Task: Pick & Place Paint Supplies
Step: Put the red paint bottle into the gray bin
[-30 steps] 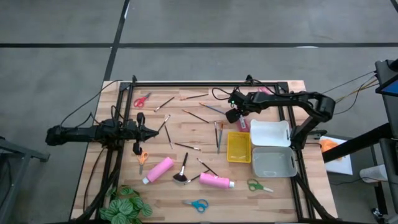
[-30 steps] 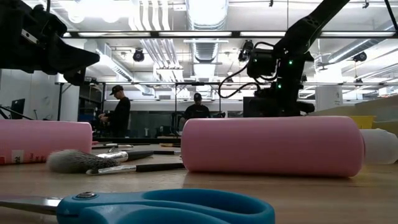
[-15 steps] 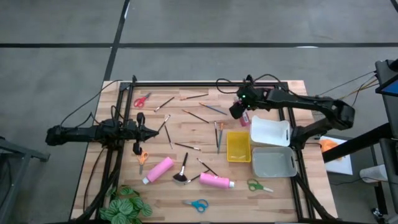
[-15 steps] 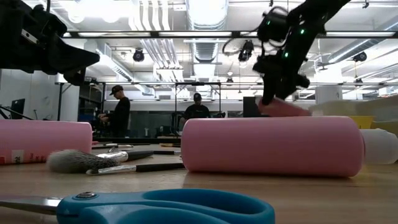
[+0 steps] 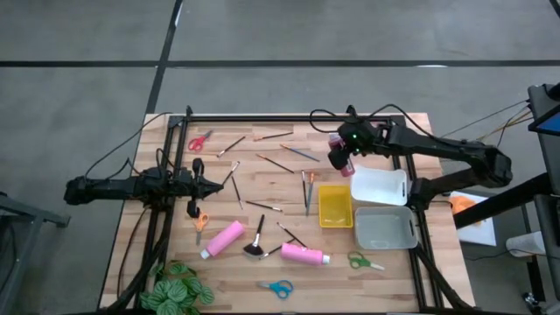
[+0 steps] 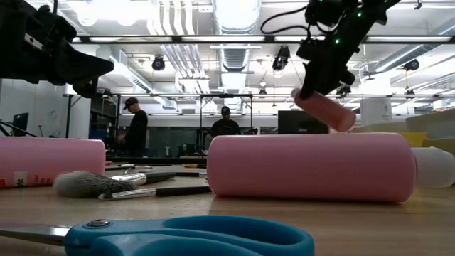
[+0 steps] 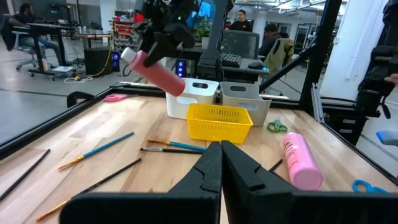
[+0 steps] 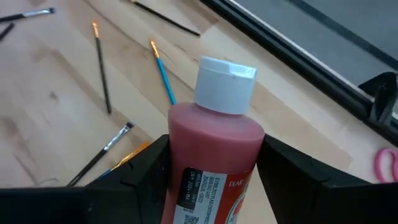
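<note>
While the left jaws (image 7: pixel 221 163) rest shut, the right jaws (image 5: pixel 340 158) clamp a red paint bottle (image 8: pixel 214 155) above the table (image 5: pixel 262 184).

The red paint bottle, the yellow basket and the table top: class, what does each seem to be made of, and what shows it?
Red paint bottle: probably plastic, smooth, with a white cap and printed label; the right hand holds it.
Yellow basket: likely moulded plastic, slotted walls.
Table top: wood, pale planks with visible grain and seams.
</note>
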You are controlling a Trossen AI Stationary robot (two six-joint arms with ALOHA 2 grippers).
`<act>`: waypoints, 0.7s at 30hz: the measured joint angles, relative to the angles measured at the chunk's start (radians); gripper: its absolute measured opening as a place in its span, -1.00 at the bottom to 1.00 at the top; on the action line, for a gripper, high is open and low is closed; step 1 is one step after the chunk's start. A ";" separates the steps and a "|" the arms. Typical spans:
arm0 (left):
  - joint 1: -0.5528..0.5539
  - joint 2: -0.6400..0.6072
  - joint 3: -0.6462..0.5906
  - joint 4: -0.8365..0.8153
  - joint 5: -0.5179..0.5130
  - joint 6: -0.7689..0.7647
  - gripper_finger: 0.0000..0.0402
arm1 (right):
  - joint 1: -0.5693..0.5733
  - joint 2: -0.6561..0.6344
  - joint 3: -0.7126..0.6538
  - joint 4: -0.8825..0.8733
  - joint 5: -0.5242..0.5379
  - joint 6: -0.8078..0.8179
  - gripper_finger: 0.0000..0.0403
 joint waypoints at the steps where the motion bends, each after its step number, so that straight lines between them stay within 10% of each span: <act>1: 0.000 0.000 0.000 0.000 0.000 0.000 -0.99 | 0.013 -0.007 0.011 -0.023 0.000 0.000 0.05; 21: 0.000 0.000 0.000 0.000 0.000 0.000 -0.99 | 0.455 -0.004 0.286 -0.635 -0.011 0.284 0.05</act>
